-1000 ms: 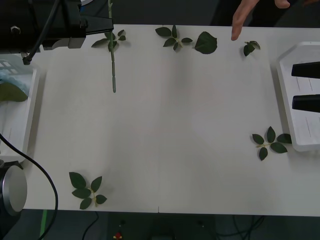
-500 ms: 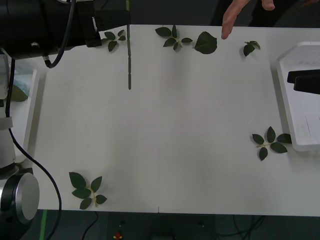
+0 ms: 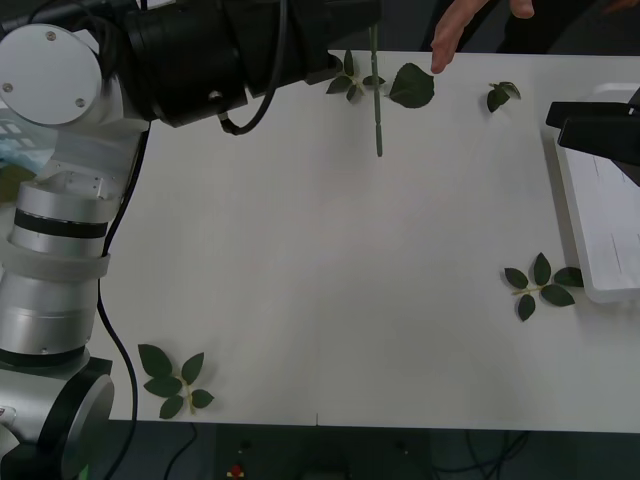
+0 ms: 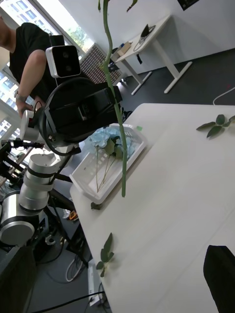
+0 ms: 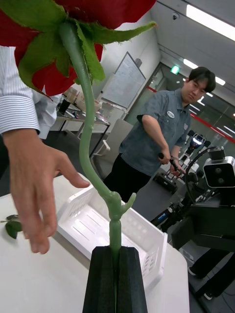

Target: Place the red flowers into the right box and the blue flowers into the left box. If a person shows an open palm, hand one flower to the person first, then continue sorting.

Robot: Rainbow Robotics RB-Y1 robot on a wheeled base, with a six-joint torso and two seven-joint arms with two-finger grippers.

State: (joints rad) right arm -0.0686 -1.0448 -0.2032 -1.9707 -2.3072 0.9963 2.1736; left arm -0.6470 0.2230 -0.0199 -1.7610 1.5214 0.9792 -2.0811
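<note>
My left gripper (image 5: 115,252) is shut on the green stem of a red flower (image 5: 49,78), whose bloom sits high above the black fingers. In the front view the left gripper (image 3: 352,14) is at the table's far edge, and the stem (image 3: 378,110) hangs below it. A person's hand (image 3: 452,30), fingers spread, is just to the right of it; this hand (image 5: 34,195) is close beside the stem without touching it. Blue flowers (image 4: 103,138) lie in the left box (image 4: 93,188). My right gripper (image 3: 600,128) hovers open over the right box (image 3: 600,240).
Loose green leaf sprigs lie on the white table: near the front left (image 3: 172,378), beside the right box (image 3: 540,282), and along the far edge (image 3: 412,85). The left arm's body (image 3: 60,230) covers the table's left side. The left box (image 3: 15,132) peeks out behind it.
My left arm has swung right along the far edge, carrying the red flower from the far left toward the person's hand. The hand has shifted slightly left. My right gripper has moved farther back.
</note>
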